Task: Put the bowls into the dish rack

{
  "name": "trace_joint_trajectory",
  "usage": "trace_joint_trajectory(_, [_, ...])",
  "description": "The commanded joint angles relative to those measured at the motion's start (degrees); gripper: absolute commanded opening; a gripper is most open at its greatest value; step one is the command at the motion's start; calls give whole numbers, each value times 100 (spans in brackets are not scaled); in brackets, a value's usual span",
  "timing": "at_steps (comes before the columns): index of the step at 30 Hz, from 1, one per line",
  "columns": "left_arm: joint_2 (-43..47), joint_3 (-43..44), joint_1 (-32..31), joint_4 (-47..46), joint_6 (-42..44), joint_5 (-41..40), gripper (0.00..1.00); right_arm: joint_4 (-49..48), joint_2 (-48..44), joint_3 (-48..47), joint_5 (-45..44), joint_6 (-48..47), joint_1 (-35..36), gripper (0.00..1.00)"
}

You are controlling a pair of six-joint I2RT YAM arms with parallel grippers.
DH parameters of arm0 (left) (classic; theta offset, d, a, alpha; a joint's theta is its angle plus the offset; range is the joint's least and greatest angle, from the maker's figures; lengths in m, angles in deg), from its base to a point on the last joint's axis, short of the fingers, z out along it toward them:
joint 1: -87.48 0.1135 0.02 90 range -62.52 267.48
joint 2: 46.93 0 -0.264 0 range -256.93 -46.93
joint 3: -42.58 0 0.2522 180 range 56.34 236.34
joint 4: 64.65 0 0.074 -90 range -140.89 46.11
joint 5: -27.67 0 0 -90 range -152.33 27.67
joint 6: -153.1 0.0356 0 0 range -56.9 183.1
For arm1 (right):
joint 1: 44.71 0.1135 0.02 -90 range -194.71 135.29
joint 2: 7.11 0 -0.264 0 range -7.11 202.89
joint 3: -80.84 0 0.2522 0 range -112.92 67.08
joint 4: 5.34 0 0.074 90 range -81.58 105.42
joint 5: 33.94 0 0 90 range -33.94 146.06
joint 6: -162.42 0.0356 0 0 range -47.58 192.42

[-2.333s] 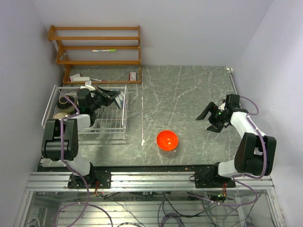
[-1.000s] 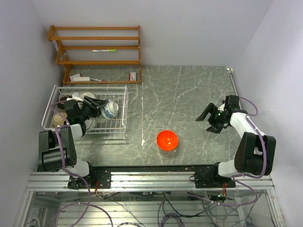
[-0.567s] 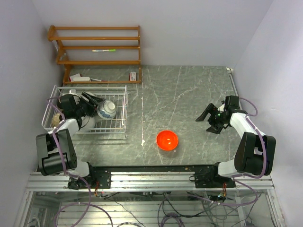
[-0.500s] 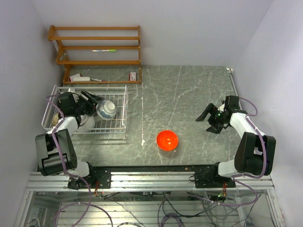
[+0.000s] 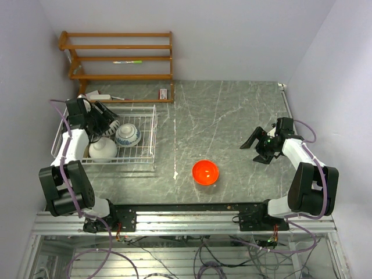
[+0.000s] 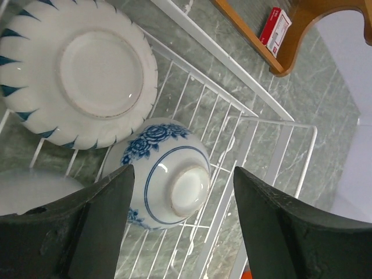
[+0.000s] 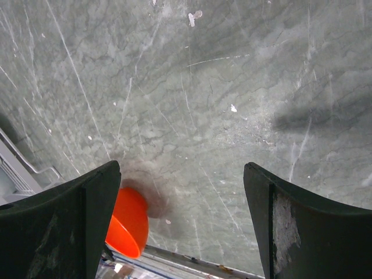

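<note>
Left wrist view: the left gripper (image 6: 180, 232) stands open and holds nothing. Its two dark fingers (image 6: 96, 232) frame the blue-and-white bowl (image 6: 165, 180) without touching it. That bowl lies foot-up on the wires of the dish rack (image 6: 273, 157), just beside a wider white dish with blue teeth round its rim (image 6: 78, 72) in the upper left of the frame, which is also upside down. Lying on their rims probably keeps them steady on the grid, and it leaves the right part of the rack free.

In the top external view the left gripper (image 5: 103, 119) hangs over the middle of the rack's far side, near the wooden shelf (image 5: 116, 58), clear of the bowl (image 5: 127, 135).

The right gripper (image 5: 257, 149) is also spread wide and empty, at the right of the counter (image 5: 232, 110). Its wrist camera catches the orange-red bowl (image 7: 129, 224) at the lower left edge. That bowl (image 5: 205, 172) sits upright on the counter near the bottom centre, well apart from the rack — it looks to me like the one left to load, and it lies nearer the right arm.
</note>
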Motion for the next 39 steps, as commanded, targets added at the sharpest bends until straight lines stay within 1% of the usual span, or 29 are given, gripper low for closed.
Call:
trace_joint_trajectory(1, [96,449,43,808,452,-232,79,-105,-20,69,53,-56,4,87])
trace_joint_trajectory(5, [209,735,-137,1350,634,-268,80,-105,-9,76,53,-54,4,87])
trace_joint_trajectory(10, [248,884,-849,1746,750,-568,80,-132,22,74,53,-45,13,87])
trace_joint_trajectory(13, [174,925,-1354,1874,738,-987,81,-121,63,34,62,-44,13,87])
trace_joint_trajectory(17, [46,927,-1691,1936,651,-1555,81,-74,65,-21,55,-64,13,87])
trace_joint_trajectory(21, [-30,1062,-1847,2073,645,-2125,82,-64,36,11,45,-71,13,87])
trace_joint_trajectory(26, [-263,1188,-1962,2131,688,-2357,83,-75,39,22,35,-64,13,87])
trace_joint_trajectory(34, [-680,1096,-2075,1749,561,-2313,84,-27,75,-54,-33,-73,13,87])
trace_joint_trajectory(39, [-833,1194,-2111,1454,529,-2324,84,4,90,-62,-69,-80,11,87])
